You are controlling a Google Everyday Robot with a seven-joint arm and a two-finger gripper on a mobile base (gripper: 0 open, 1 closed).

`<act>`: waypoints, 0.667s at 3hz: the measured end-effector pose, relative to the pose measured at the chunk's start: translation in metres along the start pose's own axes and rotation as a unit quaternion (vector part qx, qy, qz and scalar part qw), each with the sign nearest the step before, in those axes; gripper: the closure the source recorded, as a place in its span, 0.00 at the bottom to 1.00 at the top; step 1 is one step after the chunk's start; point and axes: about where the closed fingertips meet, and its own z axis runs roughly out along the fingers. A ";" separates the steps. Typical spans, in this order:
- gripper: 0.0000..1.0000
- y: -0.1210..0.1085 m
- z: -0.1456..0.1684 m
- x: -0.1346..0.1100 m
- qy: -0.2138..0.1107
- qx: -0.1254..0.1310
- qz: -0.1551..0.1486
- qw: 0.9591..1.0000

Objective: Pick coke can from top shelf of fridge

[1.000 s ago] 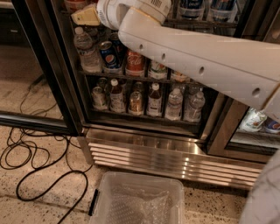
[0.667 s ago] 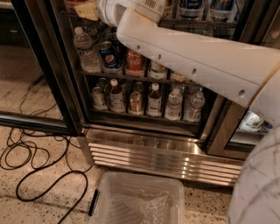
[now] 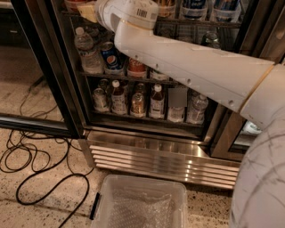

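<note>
Coke can cannot be picked out with any certainty: the top shelf of the fridge (image 3: pixel 156 153) runs along the upper edge of the view, and the white arm (image 3: pixel 191 67) covers much of it. The arm reaches in through the open door from the right. The tool (image 3: pixel 89 10) sits at the left end of that top shelf, with only a tan part of it showing past the wrist. It is open, but whether it is grasping anything cannot be told. On the rack below stand a water bottle (image 3: pixel 87 51) and a Pepsi can (image 3: pixel 111 58). A clear plastic bin (image 3: pixel 140 202) rests on the floor before the ribbed steel base, with a black cable (image 3: pixel 35 178) looping to its left.
</note>
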 end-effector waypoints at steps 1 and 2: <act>0.21 0.004 0.002 0.005 -0.004 0.005 -0.002 1.000; 0.26 -0.008 0.004 -0.001 -0.017 0.030 -0.011 0.999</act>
